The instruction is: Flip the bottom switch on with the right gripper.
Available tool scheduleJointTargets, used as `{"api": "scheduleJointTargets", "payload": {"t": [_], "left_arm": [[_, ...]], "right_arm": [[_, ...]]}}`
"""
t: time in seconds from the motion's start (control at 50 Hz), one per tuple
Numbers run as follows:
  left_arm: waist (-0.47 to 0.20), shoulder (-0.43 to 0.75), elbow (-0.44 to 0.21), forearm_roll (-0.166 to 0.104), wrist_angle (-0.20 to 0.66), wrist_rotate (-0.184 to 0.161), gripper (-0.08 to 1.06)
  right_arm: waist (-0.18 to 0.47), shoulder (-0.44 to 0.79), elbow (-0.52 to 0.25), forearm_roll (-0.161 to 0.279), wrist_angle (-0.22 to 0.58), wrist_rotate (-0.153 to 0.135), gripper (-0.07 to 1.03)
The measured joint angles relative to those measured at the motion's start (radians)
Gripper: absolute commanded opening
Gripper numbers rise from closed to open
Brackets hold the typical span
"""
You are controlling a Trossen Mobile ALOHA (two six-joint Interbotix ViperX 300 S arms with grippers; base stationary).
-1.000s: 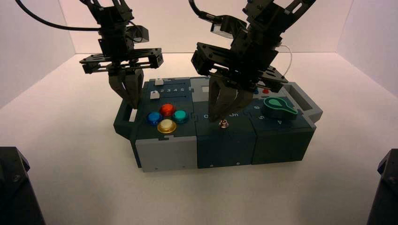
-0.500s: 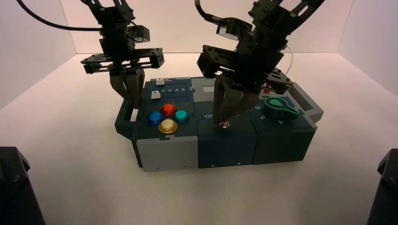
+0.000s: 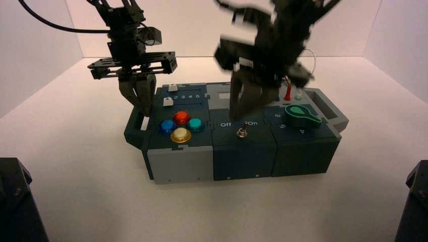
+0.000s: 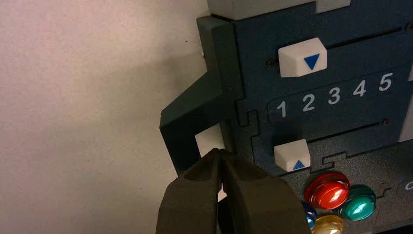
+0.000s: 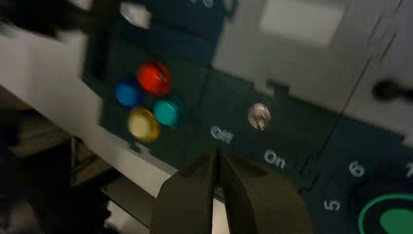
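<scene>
The bottom switch (image 3: 242, 132), a tiny silver toggle, stands on the box's dark middle block just in front of the "Off On" lettering. My right gripper (image 3: 242, 114) hangs shut just above and behind it, not touching it. In the right wrist view the shut fingers (image 5: 253, 195) cover the spot in front of the lettering, so the bottom switch is hidden there. The silver toggle (image 5: 258, 116) beyond the lettering is the other switch. My left gripper (image 3: 144, 111) is shut and rests at the box's left end by the handle (image 4: 190, 122).
Red, blue, teal and yellow buttons (image 3: 180, 126) sit left of the switch, with two white sliders (image 4: 302, 58) behind them. A green knob (image 3: 301, 115) sits to the right, a red plug (image 3: 287, 94) behind it. A dark block fills the front right corner.
My right gripper has lifted up and back off the bottom switch, which now shows uncovered. The left arm has not moved.
</scene>
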Motion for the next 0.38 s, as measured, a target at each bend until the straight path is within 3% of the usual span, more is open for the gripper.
{"api": "scheduleJointTargets", "payload": {"t": [0.18, 0.38], "left_arm": [[-0.006, -0.020, 0.021, 0.000, -0.040, 0.000, -0.03], [-0.011, -0.034, 0.032, 0.000, -0.057, 0.000, -0.03]], "right_arm": [[0.049, -0.077, -0.005, -0.026, 0.009, -0.002, -0.02], [0.046, -0.126, -0.003, -0.060, 0.012, -0.002, -0.02]]}}
